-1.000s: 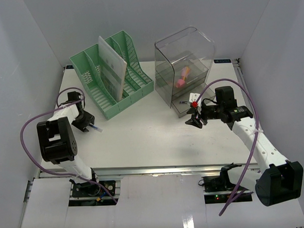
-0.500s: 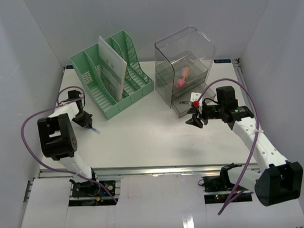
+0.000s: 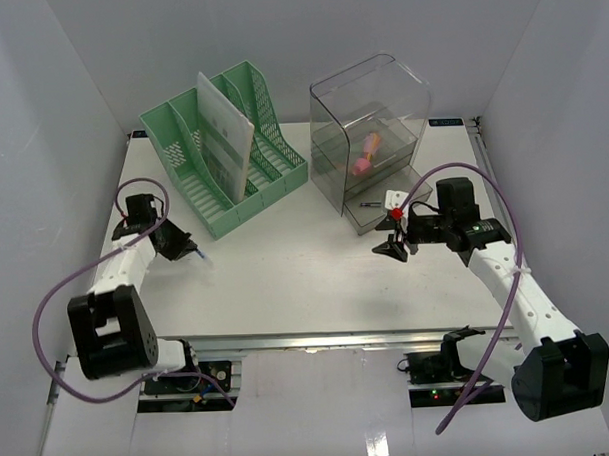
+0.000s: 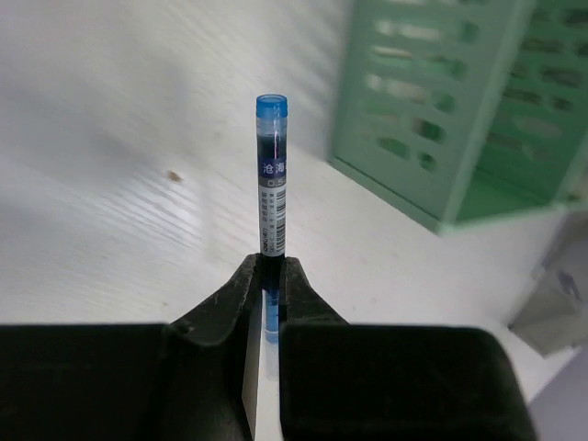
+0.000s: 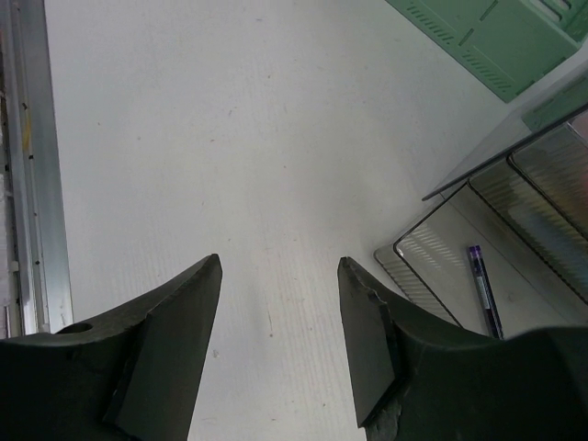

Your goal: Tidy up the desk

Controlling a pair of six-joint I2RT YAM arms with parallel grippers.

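The desk (image 3: 286,284) is a wide white tabletop with a metal rail (image 5: 28,165) along its front. My left gripper (image 3: 175,243) is near the desk's left edge, shut on a blue pen (image 4: 270,175) that sticks straight out beyond the jaws (image 4: 268,262); its tip (image 3: 196,256) points right, toward the middle. My right gripper (image 3: 390,247) hovers open over bare desk just in front of the clear drawer box (image 3: 371,126), and nothing lies between its fingers (image 5: 280,262).
A green slotted file rack (image 3: 227,156) holding a white sheet stands at the back left, close to the held pen (image 4: 441,129). The drawer box holds a pink item (image 3: 366,154). A purple pen (image 5: 484,289) lies in its pulled-out bottom tray.
My left gripper has shut on the blue pen, and the arm has swung outward, carrying the pen slightly right and up. My right gripper has opened slightly and barely moved.
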